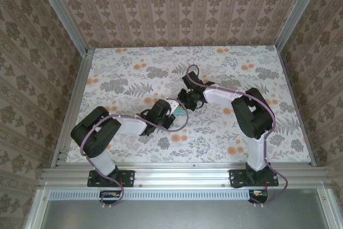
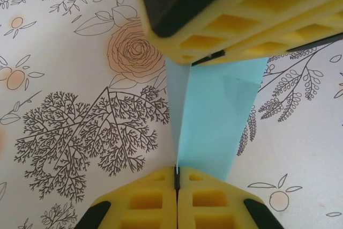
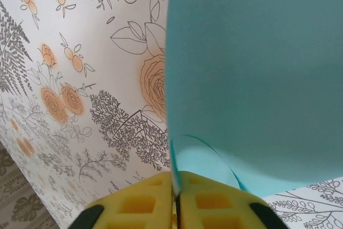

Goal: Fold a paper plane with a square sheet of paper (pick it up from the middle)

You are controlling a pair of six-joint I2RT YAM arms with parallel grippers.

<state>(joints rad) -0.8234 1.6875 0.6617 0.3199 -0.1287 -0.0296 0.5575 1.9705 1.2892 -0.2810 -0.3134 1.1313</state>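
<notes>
"Holding anything, is the left gripper point(image 2: 177, 179)?"

"It is clamping the near edge of the sheet of paper point(image 2: 206, 127). Its yellow fingers point(image 2: 144, 202) are pressing flat together, and the thin turquoise edge is sticking up out of the seam between them."

"And the right gripper point(image 3: 176, 183)?"

"It is doing the same at the opposite end. In its own wrist view its jaws are meeting tightly, and a small curl of the paper is looping out just above them. Seen from the left wrist, it is coming in at the top and biting the far edge of the sheet."

"So where is the paper sitting?"

"It is stretching between the two grippers, over the middle of the floral tabletop point(image 1: 134, 68). It is appearing to be held up off the print, though the views are not settling that. From overhead, both arms are reaching inward and meeting there, with a sliver of turquoise peeking out between the black wrists."

"Is it looking like a flat square?"

"Not from the left wrist. It is running as a strip from one gripper to the other, a darker band is running down its left side, and a faint crease is crossing it near the right gripper. Whether it is folded double, nobody can tell."
</notes>
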